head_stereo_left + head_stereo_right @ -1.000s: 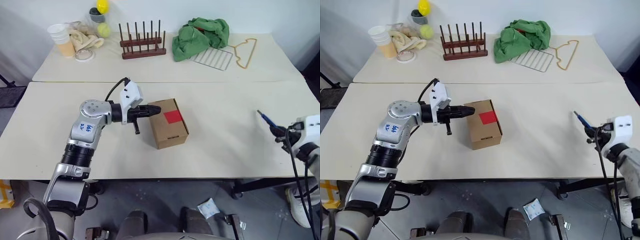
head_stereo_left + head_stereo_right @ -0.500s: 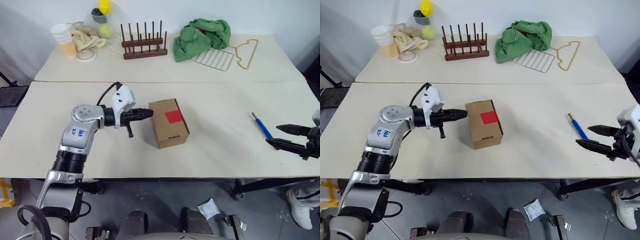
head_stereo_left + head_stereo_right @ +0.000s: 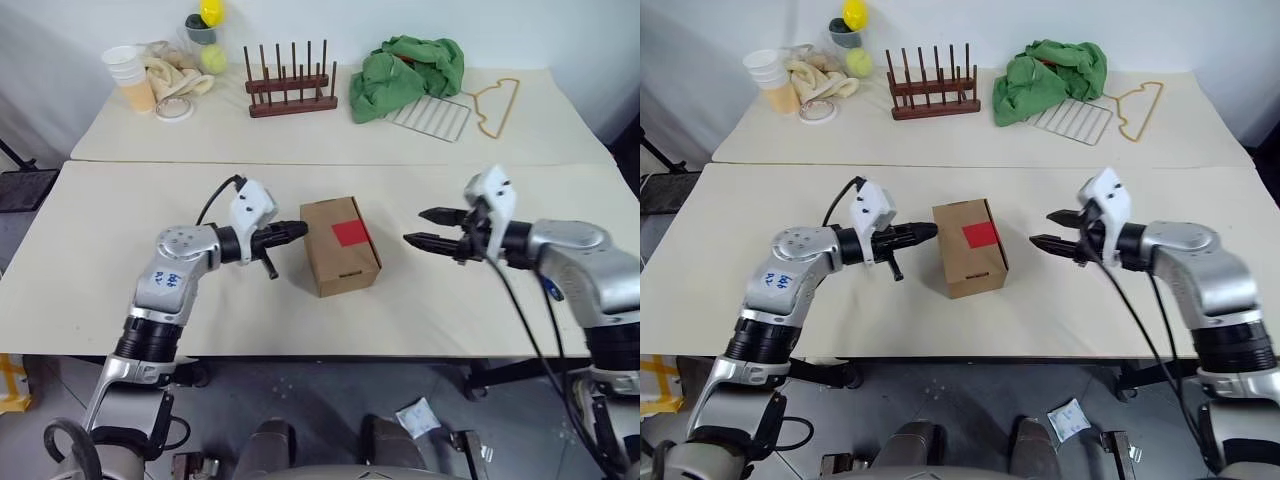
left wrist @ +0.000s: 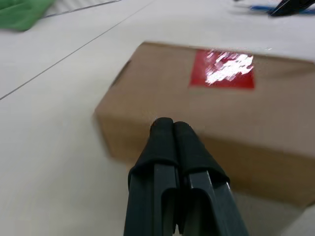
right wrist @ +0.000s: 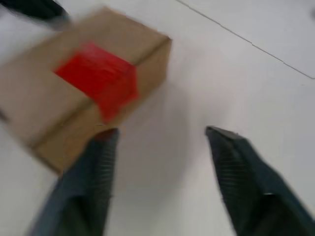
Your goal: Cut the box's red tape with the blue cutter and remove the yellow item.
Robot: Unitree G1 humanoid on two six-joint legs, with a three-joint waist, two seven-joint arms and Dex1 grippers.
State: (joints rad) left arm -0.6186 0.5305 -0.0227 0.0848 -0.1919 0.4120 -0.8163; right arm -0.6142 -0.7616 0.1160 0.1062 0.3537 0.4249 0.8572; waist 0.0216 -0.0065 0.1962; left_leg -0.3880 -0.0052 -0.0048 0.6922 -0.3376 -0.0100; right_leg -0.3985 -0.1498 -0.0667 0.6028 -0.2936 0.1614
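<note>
The brown box (image 3: 335, 268) sits mid-table with the red tape (image 3: 348, 233) across its top seam. My left gripper (image 3: 299, 230) is shut and empty, pointing at the box's left side from a short gap; the left wrist view shows its fingers (image 4: 170, 132) pressed together before the box (image 4: 162, 93). My right gripper (image 3: 415, 226) is open and empty, level, a little to the right of the box. The blue cutter (image 4: 258, 8) lies on the table behind the right arm, mostly covered by it. The yellow item is on the far table at the back left.
On the far table are a wooden peg rack (image 3: 290, 88), a green cloth (image 3: 405, 65), a wire grid (image 3: 432, 113), a yellow hanger (image 3: 495, 103), stacked cups (image 3: 128, 75) and a tennis ball (image 3: 210, 60). The joint between the tables runs behind the box.
My right gripper let go of the blue cutter, which now lies on the table, and swung in from the right edge to near the box. The left gripper drew slightly back from the box.
</note>
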